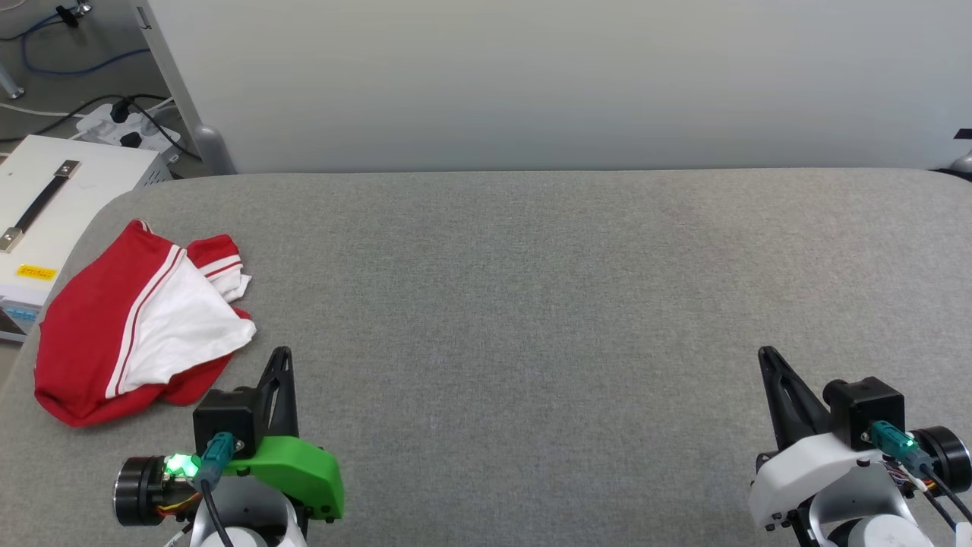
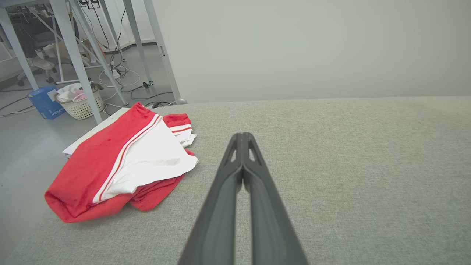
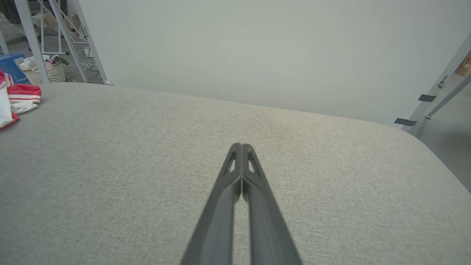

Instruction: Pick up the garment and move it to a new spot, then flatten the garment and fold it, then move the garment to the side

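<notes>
Garment is lying in a crumpled heap on the grey fabric-covered table, close to the table's left edge. Red cloth is forming the bulk of the heap, and a white sleeve panel edged with red-white stripes is lying across its top. A second striped cuff is showing at the far side of the heap.

The left gripper is pointing away from the robot, just beside the garment's near right edge and apart from it. In the left wrist view its two dark fingers are pressing together at the tips, with nothing between them.

The right gripper is sitting well apart from the garment, over bare fabric on the table's right side. Its fingers are likewise meeting at the tips and gripping nothing.

A white case with a dark carry handle is standing beside the table's left edge, next to the garment. A pale laundry basket is standing on the floor beyond it.
</notes>
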`<state>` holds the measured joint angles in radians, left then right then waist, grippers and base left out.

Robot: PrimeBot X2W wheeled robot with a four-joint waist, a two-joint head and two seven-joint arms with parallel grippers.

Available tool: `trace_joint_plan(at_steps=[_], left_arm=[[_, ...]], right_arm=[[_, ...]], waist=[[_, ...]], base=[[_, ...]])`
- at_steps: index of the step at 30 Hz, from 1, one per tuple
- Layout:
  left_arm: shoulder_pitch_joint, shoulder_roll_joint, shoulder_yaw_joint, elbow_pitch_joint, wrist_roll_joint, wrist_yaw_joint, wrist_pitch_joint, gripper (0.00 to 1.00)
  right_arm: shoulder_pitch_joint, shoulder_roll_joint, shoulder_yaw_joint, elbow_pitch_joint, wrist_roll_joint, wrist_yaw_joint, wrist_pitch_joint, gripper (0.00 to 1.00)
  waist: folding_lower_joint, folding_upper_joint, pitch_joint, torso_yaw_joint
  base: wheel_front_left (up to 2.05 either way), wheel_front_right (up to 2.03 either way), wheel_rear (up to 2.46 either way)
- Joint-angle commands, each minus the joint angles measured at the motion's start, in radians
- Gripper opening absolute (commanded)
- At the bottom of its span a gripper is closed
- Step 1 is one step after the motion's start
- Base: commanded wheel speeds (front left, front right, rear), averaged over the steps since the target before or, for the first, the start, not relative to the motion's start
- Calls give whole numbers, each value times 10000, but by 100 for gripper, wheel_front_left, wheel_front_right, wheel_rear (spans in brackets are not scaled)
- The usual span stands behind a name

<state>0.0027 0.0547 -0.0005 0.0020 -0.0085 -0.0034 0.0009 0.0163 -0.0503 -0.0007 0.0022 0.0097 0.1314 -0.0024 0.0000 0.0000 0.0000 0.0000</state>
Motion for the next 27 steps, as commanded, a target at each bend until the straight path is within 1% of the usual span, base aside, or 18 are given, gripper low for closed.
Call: trace_joint_plan(at_steps=[1,27], left_arm=[[-27,-45,5,-20,85,34,-9,0],[-27,-45,5,-20,85,34,-9,0]], right_arm=[[-163,1,7,-22,-97,-7,24,0],[-163,1,7,-22,-97,-7,24,0]], waist=[[0,0,0,0],[0,0,0,0]], base=[[0,0,0],[0,0,0]])
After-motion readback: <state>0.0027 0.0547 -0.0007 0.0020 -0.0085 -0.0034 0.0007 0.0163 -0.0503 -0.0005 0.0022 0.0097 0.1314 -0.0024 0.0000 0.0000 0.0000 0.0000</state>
